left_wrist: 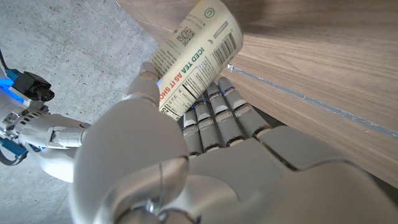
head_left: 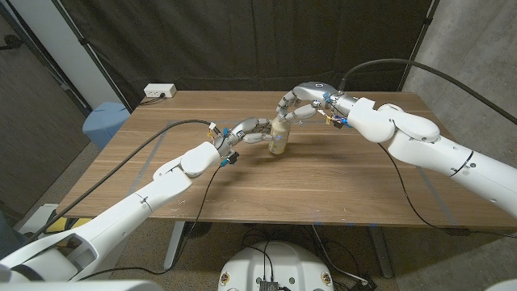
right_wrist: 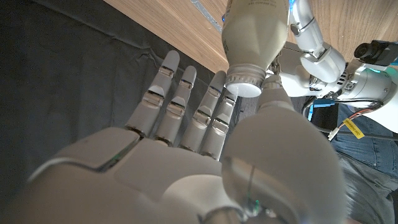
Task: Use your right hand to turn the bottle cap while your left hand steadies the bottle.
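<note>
An iced tea bottle (head_left: 279, 136) stands upright on the wooden table (head_left: 323, 186), a little beyond the table's middle, between the two hands. Its body is pale and wrapped in a white printed label with a barcode, and the words "ICED TEA" can be read on it in the left wrist view (left_wrist: 198, 56). The bottle narrows to a neck topped by a white cap (right_wrist: 244, 86).

The left hand (head_left: 246, 133) comes in from the robot's left and grips the bottle's body: in the left wrist view the fingers (left_wrist: 214, 118) lie side by side along the label on one side and the thumb presses the label from the other, so the bottle is clamped between them.

The right hand (head_left: 297, 103) arches over the bottle's top from the robot's right. In the right wrist view the fingers (right_wrist: 186, 106) are stretched out and slightly apart just beside the cap, with the thumb up against the cap's other side. Whether fingers and thumb actually pinch the cap cannot be told.

A white power strip (head_left: 159, 91) lies at the table's far left corner. A black curtain (head_left: 242, 40) hangs behind the table. A light blue bin (head_left: 103, 121) stands on the floor off the table's left side. Black cables (head_left: 153, 145) run along both arms.
</note>
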You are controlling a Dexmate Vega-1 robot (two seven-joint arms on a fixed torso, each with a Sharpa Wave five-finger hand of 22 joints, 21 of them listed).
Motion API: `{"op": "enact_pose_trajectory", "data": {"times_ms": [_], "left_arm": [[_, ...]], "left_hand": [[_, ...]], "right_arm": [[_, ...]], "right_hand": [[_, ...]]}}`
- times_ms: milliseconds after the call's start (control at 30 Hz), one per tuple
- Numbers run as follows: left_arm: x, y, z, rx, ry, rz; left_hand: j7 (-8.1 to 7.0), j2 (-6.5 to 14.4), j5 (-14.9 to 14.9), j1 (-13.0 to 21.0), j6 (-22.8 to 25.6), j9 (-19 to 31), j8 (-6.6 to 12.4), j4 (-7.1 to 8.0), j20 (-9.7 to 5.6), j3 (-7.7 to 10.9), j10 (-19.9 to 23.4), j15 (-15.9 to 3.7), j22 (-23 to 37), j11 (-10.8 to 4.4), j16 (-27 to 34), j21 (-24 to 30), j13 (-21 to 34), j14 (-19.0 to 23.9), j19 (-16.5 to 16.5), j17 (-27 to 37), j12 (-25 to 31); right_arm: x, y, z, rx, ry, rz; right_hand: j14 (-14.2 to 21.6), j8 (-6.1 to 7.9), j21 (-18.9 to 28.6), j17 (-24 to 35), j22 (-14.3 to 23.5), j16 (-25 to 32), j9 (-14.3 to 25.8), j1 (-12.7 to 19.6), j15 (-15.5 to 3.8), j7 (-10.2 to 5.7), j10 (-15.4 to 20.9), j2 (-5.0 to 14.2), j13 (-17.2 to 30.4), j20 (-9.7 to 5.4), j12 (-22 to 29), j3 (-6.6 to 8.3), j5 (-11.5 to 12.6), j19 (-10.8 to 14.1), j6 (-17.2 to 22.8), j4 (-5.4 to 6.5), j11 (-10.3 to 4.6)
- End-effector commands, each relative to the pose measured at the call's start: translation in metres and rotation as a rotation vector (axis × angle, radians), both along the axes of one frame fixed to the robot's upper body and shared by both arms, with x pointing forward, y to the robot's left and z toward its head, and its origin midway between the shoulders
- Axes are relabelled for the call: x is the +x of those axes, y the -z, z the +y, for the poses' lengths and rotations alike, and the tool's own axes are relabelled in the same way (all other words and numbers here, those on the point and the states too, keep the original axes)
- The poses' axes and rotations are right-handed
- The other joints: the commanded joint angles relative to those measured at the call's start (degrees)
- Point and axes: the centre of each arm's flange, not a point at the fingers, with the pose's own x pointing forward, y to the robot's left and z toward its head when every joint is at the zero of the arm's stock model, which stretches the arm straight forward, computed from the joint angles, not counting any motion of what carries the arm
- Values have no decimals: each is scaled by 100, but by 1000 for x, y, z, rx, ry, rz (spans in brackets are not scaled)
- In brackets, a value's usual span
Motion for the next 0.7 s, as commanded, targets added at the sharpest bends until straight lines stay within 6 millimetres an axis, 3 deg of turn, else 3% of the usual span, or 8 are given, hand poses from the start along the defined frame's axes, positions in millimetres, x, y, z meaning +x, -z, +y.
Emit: {"op": "enact_pose_trajectory", "data": {"times_ms": [33, 133, 433, 700], "left_arm": [[1, 1, 1, -5, 2, 7], [1, 1, 2, -6, 1, 8], [1, -1, 4, 2, -8, 2], [0, -3, 5, -2, -10, -1]], "left_hand": [[16, 16, 37, -36, 45, 27, 20, 297, 19, 352, 24, -87, 30, -29, 3, -6, 33, 12, 4, 6, 3], [19, 18, 38, -37, 46, 28, 21, 297, 20, 357, 26, -91, 30, -21, 4, -6, 33, 16, 7, 6, 5], [25, 39, 47, 18, 43, 29, 22, 263, 31, 406, 51, -127, 31, -13, 38, 45, 34, 121, 144, 5, 14], [20, 48, 55, 82, 130, 31, 57, 223, 17, 447, 137, -166, 31, -39, 65, 76, 35, 222, 225, 5, 44]], "right_arm": [[1, -1, -1, 3, 13, -13], [1, -1, -1, 12, 12, -21], [0, 1, 0, 18, 12, -27], [-1, 2, 2, 13, -6, -27]], "right_hand": [[243, 69, 75, 31, 10, 69, 68, 116, -682, -13, 211, 76, 18, -115, 65, 34, 21, 167, 159, -37, -8], [407, 91, 114, 27, 15, 86, 90, 168, -721, -13, 367, 112, 18, -227, 100, 60, 13, 271, 242, -53, -7], [626, 228, 110, 11, 30, 15, 95, 418, -766, -12, 879, 339, 13, -251, 187, 220, -18, 250, 786, -112, -22], [712, 253, 114, 8, 36, 8, 90, 515, -766, -11, 1008, 417, 7, -283, 198, 285, -35, 246, 917, -136, -33]]}}
